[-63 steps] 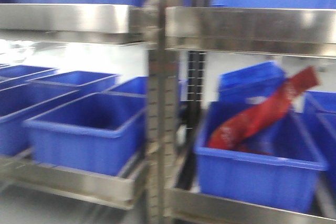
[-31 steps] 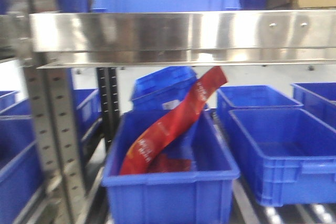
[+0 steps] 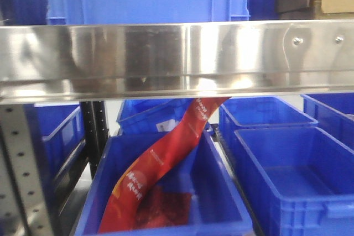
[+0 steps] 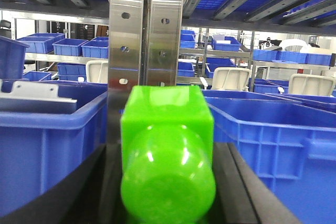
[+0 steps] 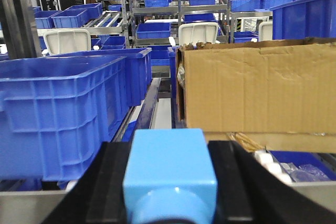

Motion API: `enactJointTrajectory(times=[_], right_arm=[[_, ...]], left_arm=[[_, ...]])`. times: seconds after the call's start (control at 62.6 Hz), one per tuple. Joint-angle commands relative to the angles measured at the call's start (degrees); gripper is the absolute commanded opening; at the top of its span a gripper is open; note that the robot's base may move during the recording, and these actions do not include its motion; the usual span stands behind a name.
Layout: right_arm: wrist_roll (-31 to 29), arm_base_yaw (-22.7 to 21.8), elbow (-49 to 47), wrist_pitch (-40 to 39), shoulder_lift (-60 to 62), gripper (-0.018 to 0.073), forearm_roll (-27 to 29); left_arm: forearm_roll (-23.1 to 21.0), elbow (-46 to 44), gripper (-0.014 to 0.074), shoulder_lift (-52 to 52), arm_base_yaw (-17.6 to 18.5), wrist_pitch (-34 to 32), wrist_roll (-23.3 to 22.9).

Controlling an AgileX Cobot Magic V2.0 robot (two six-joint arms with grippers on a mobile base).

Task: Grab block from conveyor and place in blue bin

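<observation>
A green block (image 4: 167, 124) is clamped between the dark fingers of the left gripper (image 4: 167, 182), and a light-blue block (image 5: 169, 156) is pinched the same way by the right gripper (image 5: 170, 182). Each is held square between the fingers, presumably so that it can be carried level and released cleanly. The conveyor is not seen in any view, so the pick is judged done and the placing still to come. A steel rack (image 3: 177, 59) is faced by the front camera. Under the rack's beam, at the right of that view, an empty blue bin (image 3: 287, 175) is set. The neighbouring bin (image 3: 221, 186) is taken up by a long red packet (image 3: 160, 164) propped against its back rim. The empty bin is therefore judged the likelier target. On the rack, ahead of the right gripper, a cardboard box (image 5: 257, 87) is stored.
</observation>
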State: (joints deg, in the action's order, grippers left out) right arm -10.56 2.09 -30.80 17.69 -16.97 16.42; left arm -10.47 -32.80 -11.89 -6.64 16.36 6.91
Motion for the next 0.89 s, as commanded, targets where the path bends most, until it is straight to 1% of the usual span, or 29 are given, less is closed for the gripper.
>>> enactJointTrajectory(times=[0.0,0.879], right_arm=[[-0.23,-0.16,0.04,-1.37,0.15,-0.0162,0.0],[-0.23,-0.16,0.04,-1.37,0.15,-0.0162,0.0]], left_arm=[[-0.35,-0.01,-0.0111,0.01,-0.07,-1.14,-0.08],[-0.35,-0.01,-0.0111,0.01,-0.07,-1.14,-0.08]])
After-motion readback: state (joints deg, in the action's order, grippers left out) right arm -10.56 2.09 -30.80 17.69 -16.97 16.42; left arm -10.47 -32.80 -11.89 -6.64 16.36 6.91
